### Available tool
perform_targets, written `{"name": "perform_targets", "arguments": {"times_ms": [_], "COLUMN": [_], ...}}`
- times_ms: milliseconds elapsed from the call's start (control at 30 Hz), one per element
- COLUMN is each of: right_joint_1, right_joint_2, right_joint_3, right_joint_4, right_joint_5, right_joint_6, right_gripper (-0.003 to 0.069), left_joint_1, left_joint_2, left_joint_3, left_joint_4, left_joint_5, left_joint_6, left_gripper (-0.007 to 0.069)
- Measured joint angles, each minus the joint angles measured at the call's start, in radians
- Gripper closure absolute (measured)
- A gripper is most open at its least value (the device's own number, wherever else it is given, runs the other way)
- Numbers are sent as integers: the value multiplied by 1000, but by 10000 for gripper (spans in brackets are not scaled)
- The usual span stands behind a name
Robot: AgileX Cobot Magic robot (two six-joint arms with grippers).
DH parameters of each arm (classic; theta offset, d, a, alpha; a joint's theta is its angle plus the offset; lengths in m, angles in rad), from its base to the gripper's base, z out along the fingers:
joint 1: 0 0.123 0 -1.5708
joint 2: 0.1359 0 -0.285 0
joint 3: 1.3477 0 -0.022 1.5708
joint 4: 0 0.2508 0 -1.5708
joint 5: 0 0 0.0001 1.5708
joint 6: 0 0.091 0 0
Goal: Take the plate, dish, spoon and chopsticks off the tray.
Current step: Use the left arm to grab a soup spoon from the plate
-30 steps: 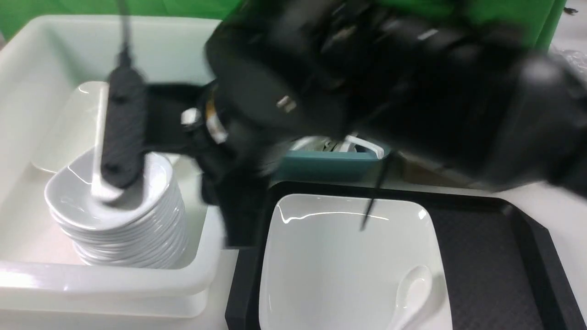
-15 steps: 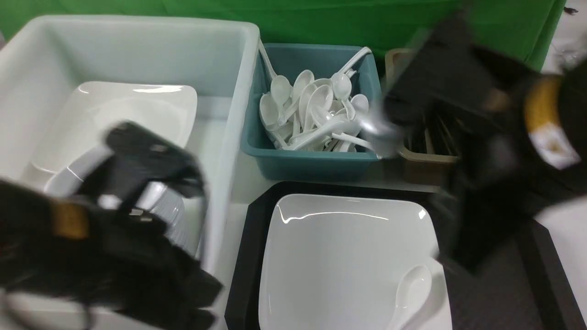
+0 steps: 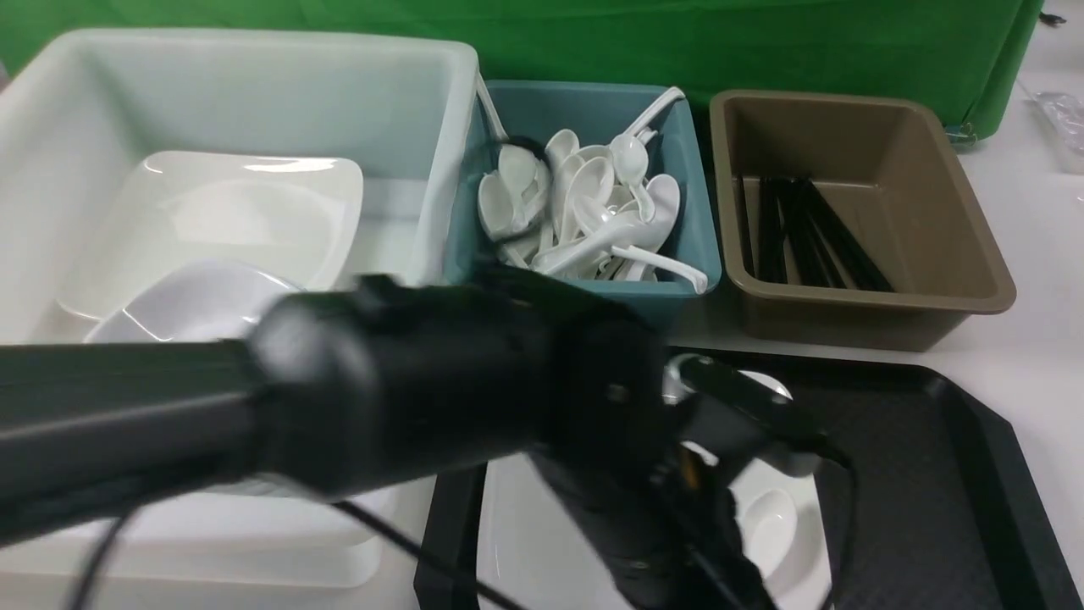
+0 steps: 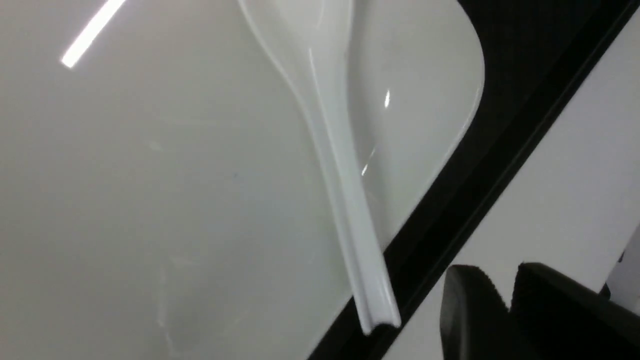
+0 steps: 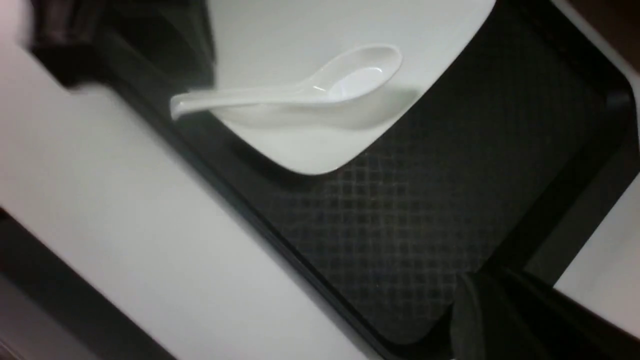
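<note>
1. The tub at far left holds another plate and a stack. I judge the dish to be the top of that stack, so it is off the tray.
2. The left arm reaches across from the left and hangs over the plate, which lies on the tray's left part. The left gripper shows two pads with only a slit between them and nothing held. I cannot tell whether it is fully closed.
3. The step in hand looks like the spoon. It lies at the plate's near right corner, with its handle end jutting past the plate's edge over the tray rim. That overhang gives the pads room, so the jaws must part and straddle the handle crosswise.
4. The teal bin, just beyond the tray, is full of spoons. Its wall calls for a lift first.
5. The brown bin holds the chopsticks, off the tray.
6. The tray's right part is bare, which leaves room to move. The right gripper shows only as a dark edge, and I cannot tell how its jaws stand.
</note>
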Motion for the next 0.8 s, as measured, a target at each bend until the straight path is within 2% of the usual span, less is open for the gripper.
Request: {"name": "perform_targets", "arguments": {"times_ms": [133, 267, 400, 467, 533, 567, 600, 667, 800], "right_joint_1": [0, 0, 0, 0, 0, 0, 0, 0, 0], "right_joint_2": [-74, -114, -120, -122, -122, -122, -122, -122, -122], "right_joint_3": [12, 13, 13, 14, 15, 16, 16, 16, 16], "right_joint_4": [0, 0, 0, 0, 0, 0, 0, 0, 0], "right_joint_5": [-2, -7, -7, -7, -7, -7, -7, -7, -7], "right_joint_6": [20, 21, 22, 22, 22, 22, 22, 22, 21], "right_gripper": [572, 571, 568, 565, 562, 561, 561, 559, 552], "left_joint_1": [-3, -3, -3, -3, -3, -3, -3, -3, -3], "left_joint_2": [105, 163, 196, 204, 206, 206, 207, 207, 171], "left_joint_3": [-75, -103, -109, -111, -114, -114, -114, -114, -130], "left_joint_4": [56, 127, 176, 202, 225, 224, 228, 223, 232], "left_joint_5": [21, 8, -8, -12, -13, -13, -13, -13, 11], "left_joint_6": [-19, -28, -41, -65, -76, -76, -78, -79, -76], "left_gripper": [330, 223, 212, 253, 353, 363, 467, 547, 592]}}
